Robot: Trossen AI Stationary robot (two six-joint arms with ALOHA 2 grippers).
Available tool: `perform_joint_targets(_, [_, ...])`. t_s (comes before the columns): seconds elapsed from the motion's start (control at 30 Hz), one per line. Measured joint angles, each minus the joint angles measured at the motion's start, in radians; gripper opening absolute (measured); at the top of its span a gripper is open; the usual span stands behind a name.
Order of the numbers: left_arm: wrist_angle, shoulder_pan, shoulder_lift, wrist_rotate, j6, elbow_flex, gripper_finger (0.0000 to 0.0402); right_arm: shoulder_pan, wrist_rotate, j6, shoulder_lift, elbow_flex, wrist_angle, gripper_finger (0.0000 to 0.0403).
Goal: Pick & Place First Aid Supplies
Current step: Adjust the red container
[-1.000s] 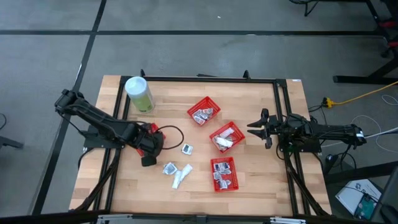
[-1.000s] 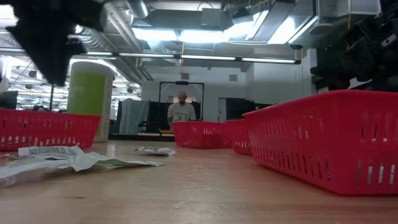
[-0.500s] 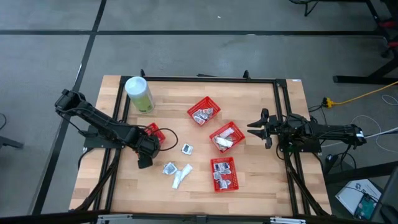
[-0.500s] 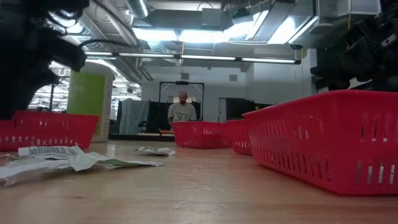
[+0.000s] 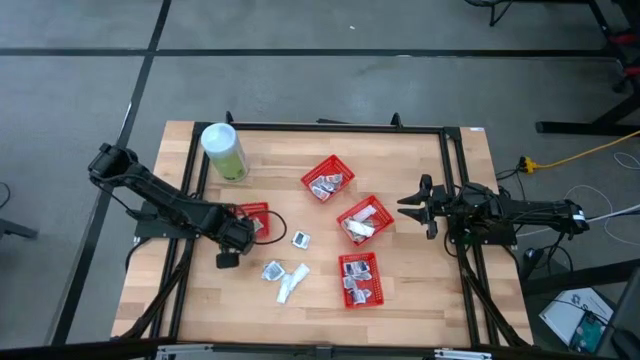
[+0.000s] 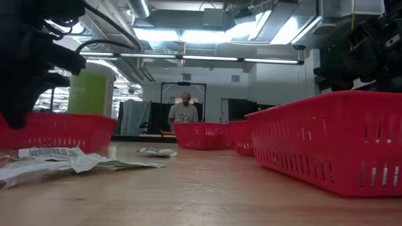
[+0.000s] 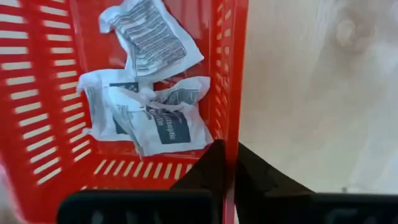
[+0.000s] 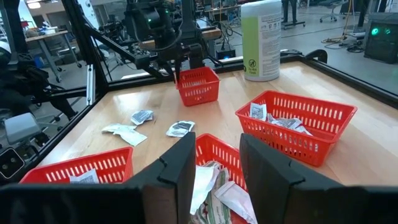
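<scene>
My left gripper [image 5: 240,232] is shut on the side wall of a small red mesh basket [image 5: 254,218] at the table's left-middle; the left wrist view shows its fingers [image 7: 214,171] pinching that wall [image 7: 231,93]. Several white packets [image 7: 152,115] lie inside the basket. Three loose first aid packets lie on the wood: one [image 5: 300,239] beside the basket and two [image 5: 272,270] [image 5: 292,283] nearer the front. They also show in the right wrist view [image 8: 142,117] and the low view [image 6: 63,158]. My right gripper [image 5: 415,207] waits open at the right side.
Three more red baskets holding packets stand mid-table [image 5: 328,178] [image 5: 363,220] [image 5: 358,279]. A pale-green canister with a white lid [image 5: 224,152] stands at the back left. A black frame [image 5: 445,160] borders the table. A person [image 6: 183,113] stands far behind.
My left gripper has shifted toward the table's front left, come down and closed on the small basket's wall. The basket has moved only a little. The right arm has not moved.
</scene>
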Motion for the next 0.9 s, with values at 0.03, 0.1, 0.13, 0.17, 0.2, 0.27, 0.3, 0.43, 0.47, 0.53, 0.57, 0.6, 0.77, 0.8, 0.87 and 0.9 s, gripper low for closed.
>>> perform_joint_targets(0.03, [0.000, -0.001, 0.000, -0.013, 0.029, 0.000, 0.0008, 0.000, 0.000, 0.001, 0.000, 0.000, 0.000, 0.0126])
perform_joint_targets(0.1, [0.001, -0.008, 0.000, -0.040, 0.109, 0.000, 0.0006, 0.000, 0.000, 0.001, 0.000, 0.000, 0.000, 0.0126])
perform_joint_targets(0.13, [0.001, -0.015, 0.000, -0.061, 0.156, 0.000, 0.0006, 0.000, 0.000, 0.000, 0.000, 0.000, 0.000, 0.0126])
perform_joint_targets(0.17, [0.002, -0.025, 0.000, -0.088, 0.203, 0.000, 0.0006, 0.000, 0.000, 0.000, 0.000, 0.000, 0.000, 0.0126])
perform_joint_targets(0.2, [0.003, -0.034, 0.000, -0.116, 0.245, 0.000, 0.0006, 0.000, 0.000, 0.000, 0.000, 0.000, 0.000, 0.0126])
perform_joint_targets(0.27, [0.003, -0.047, 0.000, -0.169, 0.270, 0.000, 0.0006, 0.000, 0.000, 0.001, 0.000, 0.000, 0.000, 0.0126])
perform_joint_targets(0.3, [0.001, -0.047, 0.000, -0.177, 0.269, 0.000, 0.0005, 0.000, 0.000, 0.000, 0.000, 0.000, 0.000, 0.0126])
perform_joint_targets(0.43, [-0.001, -0.071, 0.000, -0.199, 0.261, 0.000, 0.0005, 0.000, 0.000, 0.001, 0.000, 0.000, 0.000, 0.0126])
perform_joint_targets(0.47, [0.000, -0.081, 0.000, -0.207, 0.255, 0.000, 0.0005, 0.000, 0.000, 0.000, 0.000, 0.000, 0.000, 0.0126])
perform_joint_targets(0.53, [0.007, -0.098, 0.000, -0.226, 0.246, 0.003, 0.0005, 0.000, 0.000, 0.000, 0.000, 0.000, 0.000, 0.0126])
perform_joint_targets(0.57, [0.018, -0.107, 0.000, -0.239, 0.241, 0.006, 0.0005, 0.000, 0.000, 0.002, 0.000, 0.000, 0.000, 0.0126])
perform_joint_targets(0.6, [0.036, -0.114, 0.000, -0.252, 0.241, 0.013, 0.0004, 0.000, 0.000, 0.001, 0.000, 0.000, 0.000, 0.0126])
perform_joint_targets(0.77, [0.185, -0.138, 0.000, -0.332, 0.357, 0.048, 0.0004, 0.000, 0.000, 0.001, 0.000, 0.000, 0.000, 0.0126])
perform_joint_targets(0.8, [0.208, -0.139, 0.000, -0.348, 0.395, 0.052, 0.0004, 0.000, 0.000, 0.000, 0.000, 0.000, 0.000, 0.0126])
perform_joint_targets(0.87, [0.239, -0.138, 0.006, -0.388, 0.478, 0.058, 0.0004, 0.000, 0.000, 0.000, 0.000, 0.000, 0.000, 0.0126])
perform_joint_targets(0.9, [0.244, -0.136, 0.010, -0.413, 0.518, 0.058, 0.0004, 0.000, 0.000, 0.001, 0.000, 0.000, 0.000, 0.0126])
